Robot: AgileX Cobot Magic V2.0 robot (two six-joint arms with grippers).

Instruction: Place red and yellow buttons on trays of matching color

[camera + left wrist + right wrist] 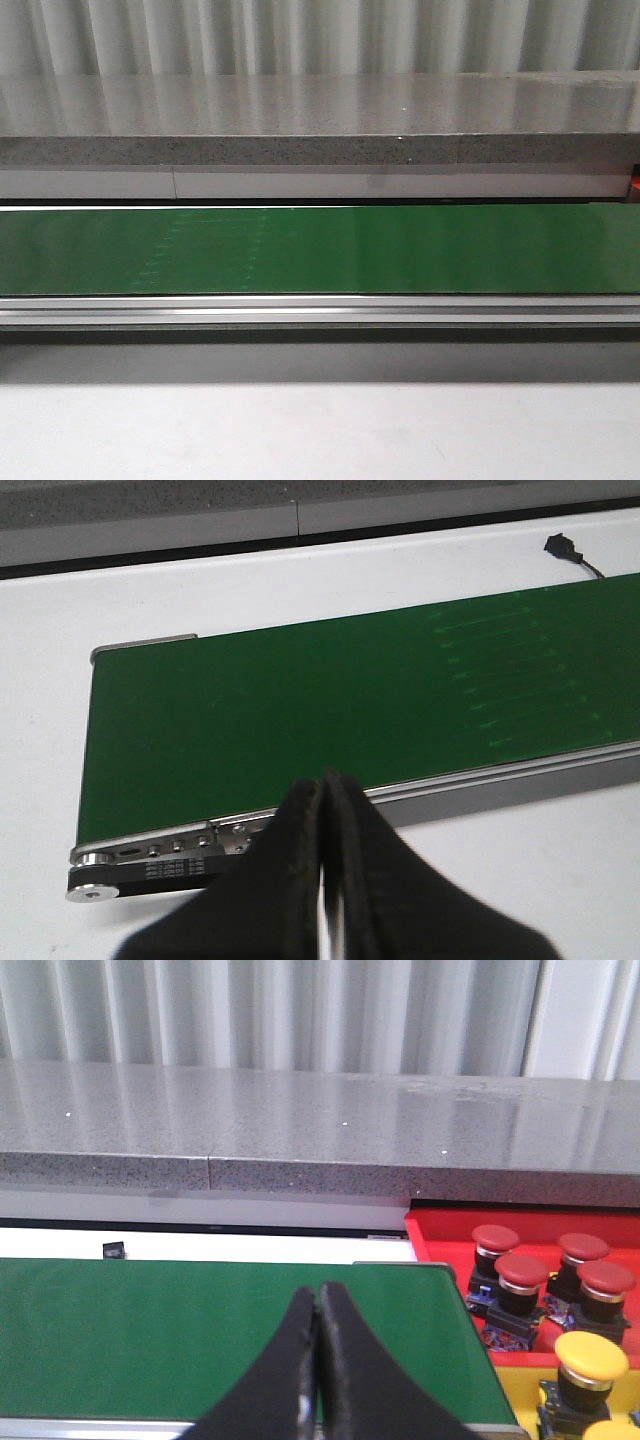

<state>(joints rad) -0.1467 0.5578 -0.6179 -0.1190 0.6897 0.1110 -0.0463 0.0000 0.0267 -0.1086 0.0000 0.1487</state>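
Hovering high over the near edge of the belt [330, 700], the left gripper [322, 880] has its black fingers [285, 870] pressed together with nothing between them. Beneath it lies the belt's roller end [150, 862], a metal bracket with a dark toothed strip, resting on the white table [520, 880]. Beyond, the green belt runs bare, and a small black connector [562, 548] lies on the table past its far side.

The right gripper [318, 1360] is likewise closed and holds nothing, poised above the other end of the belt. Just beside that end, four red buttons [520, 1275] stand upright in the red tray [440, 1230], close together on black bases. Nearer, two yellow buttons [590, 1360] sit in the yellow tray [515, 1385], which touches the red one; the nearer button is cut off by the picture's edge.

From the front, the belt crosses the whole width with nothing on it, its aluminium rail [320, 312] along the near side. Behind runs a grey speckled counter [320, 120], and farthest back a ribbed white wall [320, 35]. Neither gripper shows in the front view.
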